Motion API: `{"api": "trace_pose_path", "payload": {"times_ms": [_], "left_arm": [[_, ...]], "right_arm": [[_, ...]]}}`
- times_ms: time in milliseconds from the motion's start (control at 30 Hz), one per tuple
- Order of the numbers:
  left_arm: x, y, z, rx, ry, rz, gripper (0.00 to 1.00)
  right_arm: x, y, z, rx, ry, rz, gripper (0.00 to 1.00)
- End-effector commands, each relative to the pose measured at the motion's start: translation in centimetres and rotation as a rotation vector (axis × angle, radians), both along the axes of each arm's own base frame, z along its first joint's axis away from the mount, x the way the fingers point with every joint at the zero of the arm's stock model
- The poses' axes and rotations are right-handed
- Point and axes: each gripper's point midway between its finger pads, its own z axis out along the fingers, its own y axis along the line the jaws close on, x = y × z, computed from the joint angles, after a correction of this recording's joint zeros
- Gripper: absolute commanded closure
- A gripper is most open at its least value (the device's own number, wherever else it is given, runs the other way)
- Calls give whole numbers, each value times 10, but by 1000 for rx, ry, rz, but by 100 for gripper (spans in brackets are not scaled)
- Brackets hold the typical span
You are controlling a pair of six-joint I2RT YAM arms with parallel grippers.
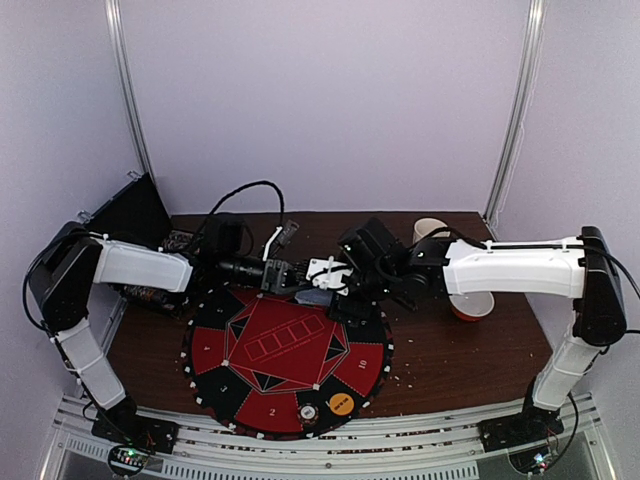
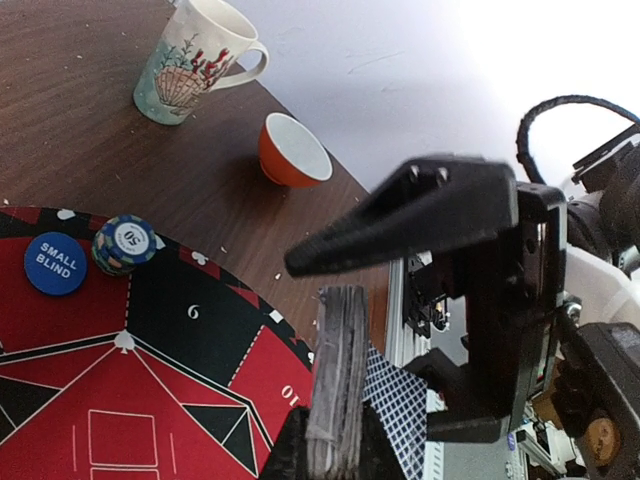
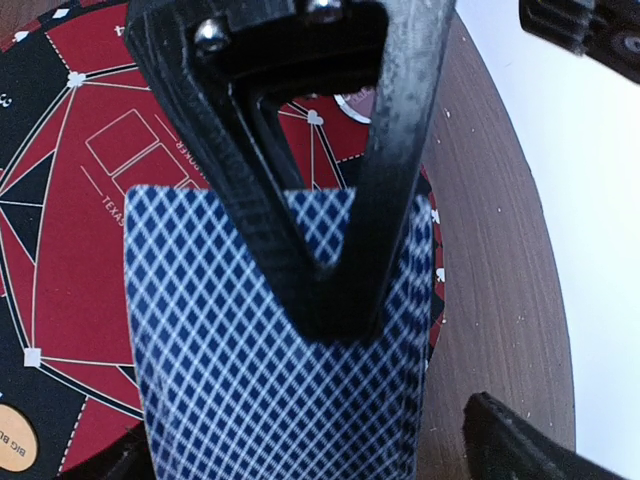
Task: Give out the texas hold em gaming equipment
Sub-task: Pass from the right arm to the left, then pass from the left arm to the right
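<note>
A deck of playing cards (image 2: pixel 340 370) stands edge-on, pinched between the fingers of my left gripper (image 2: pixel 340 445), above the far rim of the round red-and-black poker mat (image 1: pixel 285 350). One blue-lattice-backed card (image 2: pixel 400 410) sticks out from the deck's right side. My right gripper (image 2: pixel 355 318) faces the deck with its jaws wide apart. In the right wrist view one finger (image 3: pixel 320 260) lies over the card back (image 3: pixel 210 350) and the other finger (image 3: pixel 520 440) stands well off. On the mat lie a blue small-blind button (image 2: pixel 53 263), a chip stack (image 2: pixel 125 243), an orange button (image 1: pixel 341 404) and a whitish button (image 1: pixel 307 411).
A white patterned mug (image 2: pixel 190 60) and a white-and-orange bowl (image 2: pixel 295 150) stand on the brown table to the right of the mat. A black open case (image 1: pixel 130 215) and cables sit at the back left. Both arms meet over the mat's far rim.
</note>
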Motion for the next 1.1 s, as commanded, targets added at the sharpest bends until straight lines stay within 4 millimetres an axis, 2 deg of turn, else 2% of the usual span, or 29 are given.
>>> {"api": "trace_pose_path", "payload": {"times_ms": [0,267,433,500,700,800,833,900,933,1067], "left_arm": [[-13,-6,18,-45,-63,-58,100],[-19,-5,29,-62,-104,-87,100],[-17,-5,30,-60,-104,-75,100],[-17,-5,29,-65,-96,-77,100],[-17,-6,27,-58,-91,-77,100],[-15,-6,25,-42,-99,-77,100],[-15,-6,25,-40,-105,-79,97],[-13,-6,22,-16,-106,-74,79],[-10,-6,19,8,-110,-67,74],[1,-1,2,136,-118,-23,66]], "right_arm": [[0,9,8,77,49,2,0],[-2,14,-10,62,114,35,0],[-4,16,-15,46,121,59,7],[-2,17,-14,50,113,56,16],[2,14,-6,62,85,32,48],[3,12,-4,67,78,20,53],[3,12,-3,70,75,15,54],[5,12,0,81,70,-1,55],[6,12,0,85,67,-6,55],[7,11,3,91,63,-14,55]]}}
